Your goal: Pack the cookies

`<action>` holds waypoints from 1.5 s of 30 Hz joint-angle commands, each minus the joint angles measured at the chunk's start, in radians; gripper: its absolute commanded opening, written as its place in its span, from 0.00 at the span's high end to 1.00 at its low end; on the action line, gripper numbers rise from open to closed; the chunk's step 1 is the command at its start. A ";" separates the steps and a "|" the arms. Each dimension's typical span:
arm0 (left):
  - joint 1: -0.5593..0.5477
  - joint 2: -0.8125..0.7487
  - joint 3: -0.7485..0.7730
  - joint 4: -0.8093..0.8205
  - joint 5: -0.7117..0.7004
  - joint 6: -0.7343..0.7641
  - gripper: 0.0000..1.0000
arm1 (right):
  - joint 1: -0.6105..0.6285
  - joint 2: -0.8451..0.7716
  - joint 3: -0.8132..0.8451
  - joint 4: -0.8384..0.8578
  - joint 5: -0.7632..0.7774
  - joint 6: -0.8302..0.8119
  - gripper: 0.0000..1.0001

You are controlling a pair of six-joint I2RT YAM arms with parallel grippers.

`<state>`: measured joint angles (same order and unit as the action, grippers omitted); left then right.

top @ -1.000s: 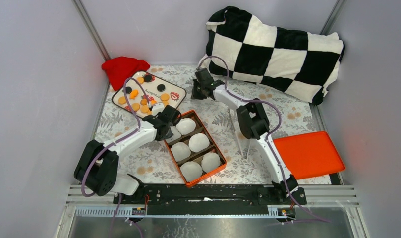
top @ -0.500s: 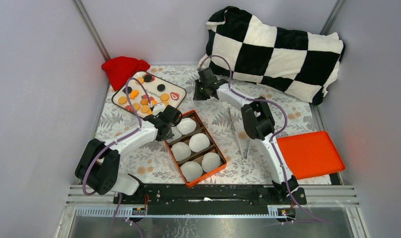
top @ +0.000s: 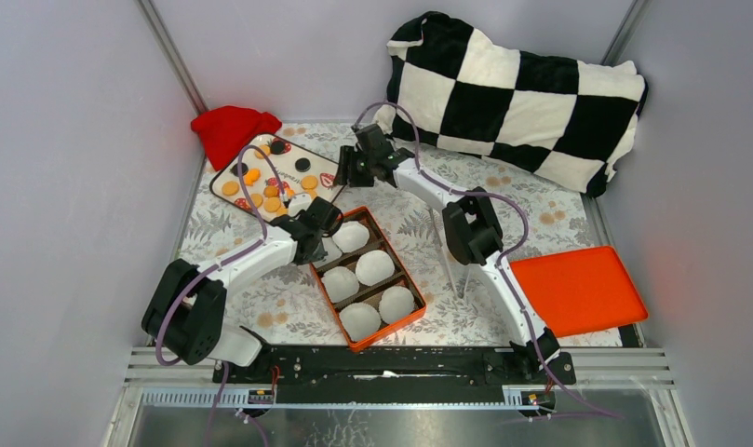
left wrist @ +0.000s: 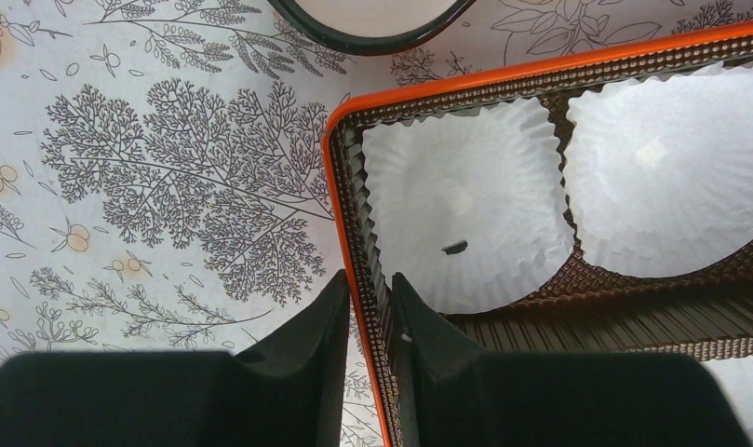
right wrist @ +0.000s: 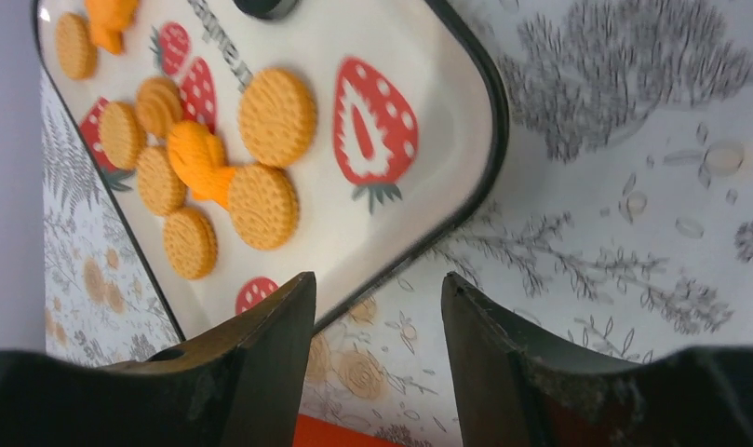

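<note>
The cookies (top: 272, 193), mostly orange-golden with a few black ones (top: 302, 164), lie on a strawberry-print tray (top: 328, 158) at the back left. In the right wrist view several golden cookies (right wrist: 276, 116) show on that tray (right wrist: 428, 65). My right gripper (top: 342, 174) hovers open over the tray's near right edge, its jaws (right wrist: 377, 284) empty. An orange box (top: 411, 321) holds white paper cups (top: 373, 268). My left gripper (top: 318, 226) is shut on the box's left wall (left wrist: 337, 200), one finger on each side of the rim (left wrist: 368, 284). The cup (left wrist: 465, 200) beside it holds only a dark crumb.
A red cloth (top: 231, 128) lies behind the tray. A black-and-white checkered pillow (top: 517, 88) fills the back right. An orange lid (top: 577, 289) lies flat at the right. A thin metal stand (top: 444, 251) rises beside the right arm.
My right gripper has swung left from the pillow side to the tray's edge and has opened. The left arm and the box have not moved.
</note>
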<state>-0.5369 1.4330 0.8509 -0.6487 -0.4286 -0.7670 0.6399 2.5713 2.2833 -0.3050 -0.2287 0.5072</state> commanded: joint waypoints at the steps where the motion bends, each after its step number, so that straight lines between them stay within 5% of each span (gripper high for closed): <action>1: -0.008 -0.014 0.019 0.001 -0.012 0.021 0.73 | -0.002 -0.011 -0.079 0.067 -0.069 0.088 0.41; 17: -0.008 -0.062 0.015 -0.017 -0.025 0.022 0.72 | -0.014 0.140 -0.064 0.283 -0.258 0.365 0.47; 30: -0.008 -0.081 0.010 -0.013 0.009 0.028 0.72 | -0.014 0.126 0.016 0.023 0.012 0.364 0.99; 45: -0.007 -0.135 0.013 -0.047 0.016 0.026 0.72 | -0.121 -0.025 -0.102 -0.139 0.287 0.316 1.00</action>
<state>-0.5373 1.3132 0.8513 -0.6655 -0.4213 -0.7517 0.5957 2.6328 2.2528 -0.2966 -0.1379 0.9283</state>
